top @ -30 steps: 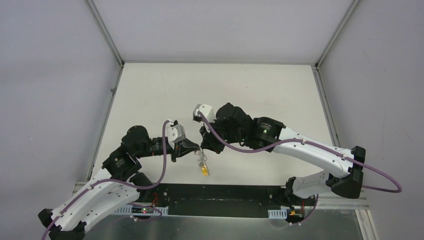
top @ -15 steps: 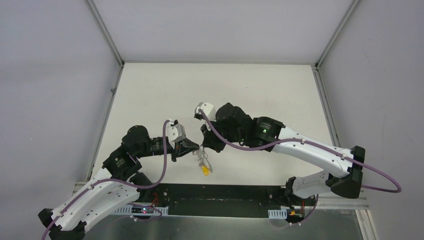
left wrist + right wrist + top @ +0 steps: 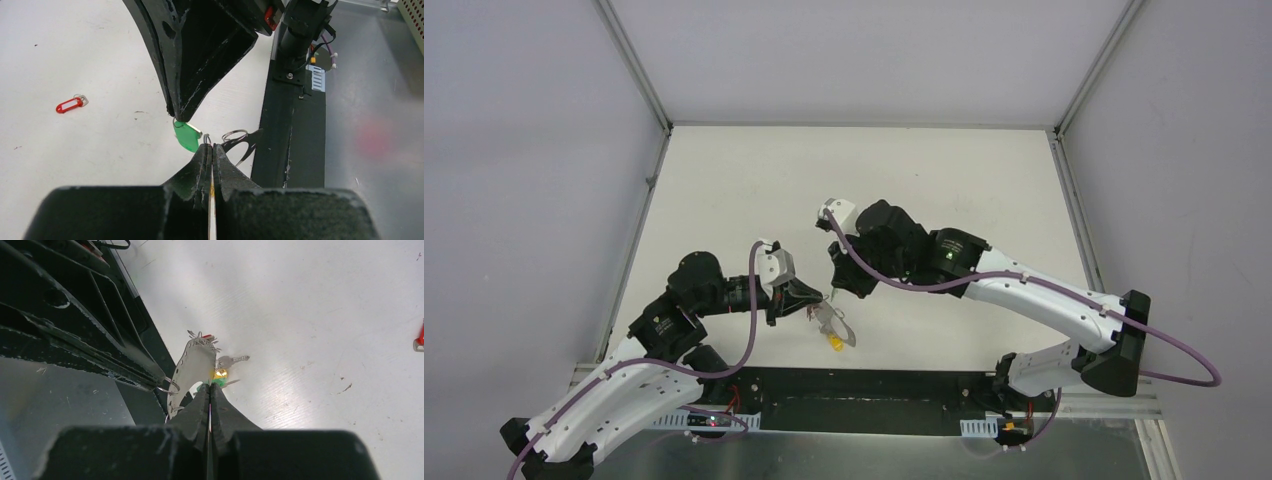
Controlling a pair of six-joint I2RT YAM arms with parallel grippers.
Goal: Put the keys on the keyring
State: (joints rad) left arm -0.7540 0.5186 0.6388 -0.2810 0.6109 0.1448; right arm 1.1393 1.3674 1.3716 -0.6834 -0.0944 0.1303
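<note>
Threading in hand: left fingers [image 3: 199, 165] clenched on keyring [image 3: 838, 325] above worktop [image 3: 874, 180], right fingers [image 3: 199, 407] clenched on green-tagged key [image 3: 186, 138] alongside; next, ease key's loop onto wire.

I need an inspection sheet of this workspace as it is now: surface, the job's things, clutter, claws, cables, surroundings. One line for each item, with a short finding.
Surface: white table, matt, with a few small marks.
Job's things: keyring at the tip of the left claw; green-tagged key in the right claw, close beside it; yellow-tagged key hangs below the claws; red-tagged key lies apart on the table.
Clutter: nothing seen.
Claws: left claw shut on a thin wire, apparently the keyring; right claw shut on the green tag.
Cables: purple cables run along both arms, away from the keys.
Surroundings: grey walls on three sides; black rail at the near edge.
</note>
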